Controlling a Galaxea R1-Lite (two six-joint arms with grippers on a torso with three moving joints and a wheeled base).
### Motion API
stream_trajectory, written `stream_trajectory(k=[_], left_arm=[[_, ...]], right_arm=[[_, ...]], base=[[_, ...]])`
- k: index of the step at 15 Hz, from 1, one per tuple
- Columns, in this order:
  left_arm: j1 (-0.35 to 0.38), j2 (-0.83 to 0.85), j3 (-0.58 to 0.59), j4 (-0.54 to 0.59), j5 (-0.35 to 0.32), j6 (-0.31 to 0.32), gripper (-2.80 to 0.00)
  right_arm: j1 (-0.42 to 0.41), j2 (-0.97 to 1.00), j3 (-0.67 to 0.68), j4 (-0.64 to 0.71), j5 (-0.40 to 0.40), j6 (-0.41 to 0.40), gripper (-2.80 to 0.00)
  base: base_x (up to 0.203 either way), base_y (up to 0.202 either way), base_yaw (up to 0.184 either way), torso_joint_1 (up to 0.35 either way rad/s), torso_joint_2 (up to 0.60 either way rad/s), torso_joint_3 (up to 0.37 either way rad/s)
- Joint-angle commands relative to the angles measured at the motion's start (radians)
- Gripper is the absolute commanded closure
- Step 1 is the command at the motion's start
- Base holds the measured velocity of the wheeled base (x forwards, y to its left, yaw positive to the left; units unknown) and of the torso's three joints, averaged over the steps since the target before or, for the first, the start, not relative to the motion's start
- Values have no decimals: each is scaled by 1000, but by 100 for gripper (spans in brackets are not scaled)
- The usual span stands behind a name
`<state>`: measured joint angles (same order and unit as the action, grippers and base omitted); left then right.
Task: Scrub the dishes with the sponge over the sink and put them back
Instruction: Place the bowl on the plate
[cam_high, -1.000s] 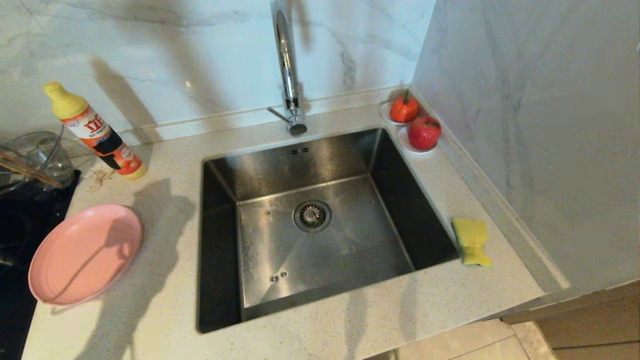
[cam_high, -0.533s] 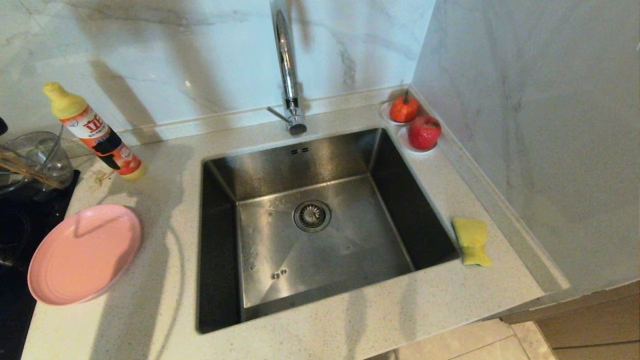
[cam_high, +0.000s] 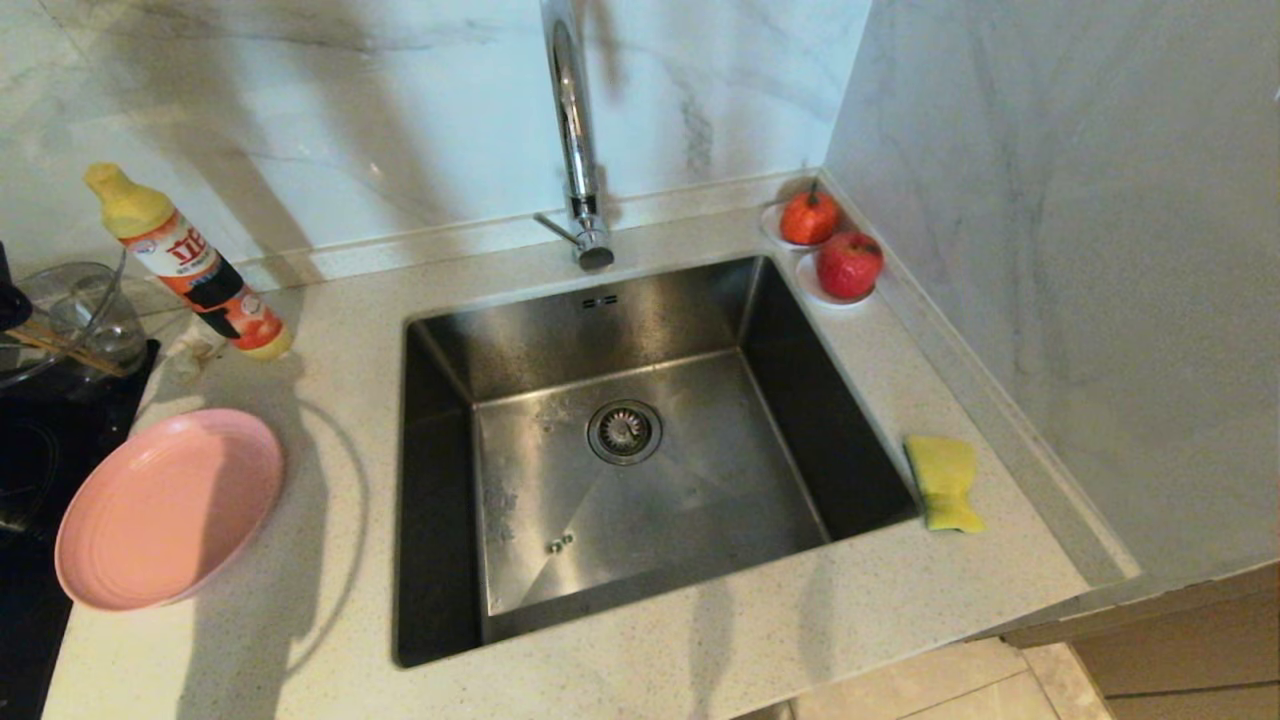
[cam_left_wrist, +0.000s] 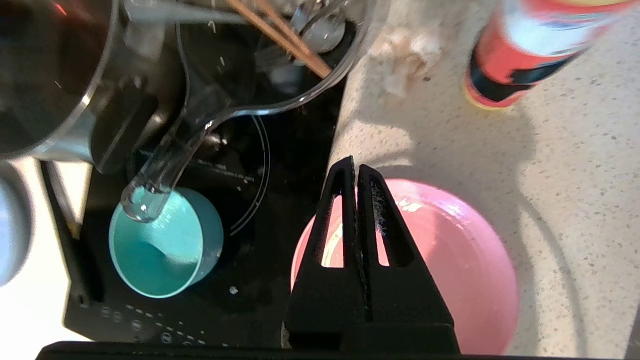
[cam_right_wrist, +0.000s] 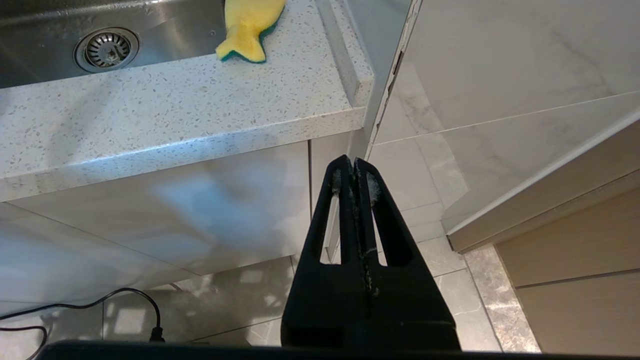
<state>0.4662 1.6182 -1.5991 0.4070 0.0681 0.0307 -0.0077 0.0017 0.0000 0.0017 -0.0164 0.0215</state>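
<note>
Here the black left gripper, shut tight and empty, is held over the round pink plate's far edge, ready to pick it; the yellow sponge is kept right of the steel sink; the right gripper is parked low, shut and empty.

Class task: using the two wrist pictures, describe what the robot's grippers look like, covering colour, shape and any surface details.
Both the left gripper and the right gripper are matte black. Each has two long, flat jaws that taper from a broad black base to a narrow tip, forming a tall triangle. Every jaw has a long slot cut through it. The inner faces look rough, with pale specks clinging to them. No cables or markings show on either.
</note>
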Motion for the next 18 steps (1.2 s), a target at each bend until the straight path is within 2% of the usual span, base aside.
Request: stream_trajectory(k=[1,4,5,11,15,18], left_arm=[[88,19,4,14,-68,-2,0],[157,19,20,69,-161,-1,0],[174,19,33,76,-180,0,-280],[296,67,102,77,-215,19,-280],[346,89,159,74,-218,25,-280],[397,123,159,71,-324,14,-280]], right_arm=[[0,1,2,0,1,0,0],[0,1,0,0,1,0,0],[0,1,2,0,0,1,0],[0,1,1,0,0,1,0],[0,1,2,0,0,0,0],[0,1,2,0,1,0,0]], base=[[0,0,0,0,0,0],[0,0,0,0,0,0],[0,0,0,0,0,0],[0,0,0,0,0,0],[0,0,0,0,0,0],[0,0,0,0,0,0]])
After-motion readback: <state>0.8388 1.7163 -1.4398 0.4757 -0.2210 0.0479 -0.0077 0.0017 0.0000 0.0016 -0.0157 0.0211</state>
